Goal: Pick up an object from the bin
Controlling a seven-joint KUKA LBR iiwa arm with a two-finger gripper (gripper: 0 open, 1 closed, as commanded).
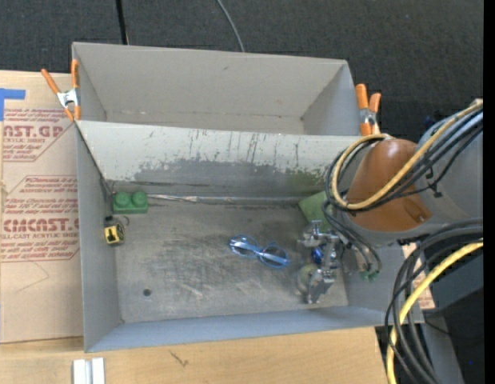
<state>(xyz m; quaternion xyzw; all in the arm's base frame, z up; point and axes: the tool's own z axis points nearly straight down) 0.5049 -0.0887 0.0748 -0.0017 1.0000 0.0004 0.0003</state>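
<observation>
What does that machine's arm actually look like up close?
The arm is pale grey and rounded, with an orange-brown dome cover at its wrist. Yellow and black cables loop round it. The gripper is bare metal with blue bits.

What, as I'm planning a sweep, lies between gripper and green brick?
The blue thing lies between gripper and green brick, nearer the gripper; camera view.

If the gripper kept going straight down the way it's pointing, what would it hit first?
Most likely the bare bin floor: the gripper points down just right of the blue clear thing, though depth is hard to judge.
</observation>
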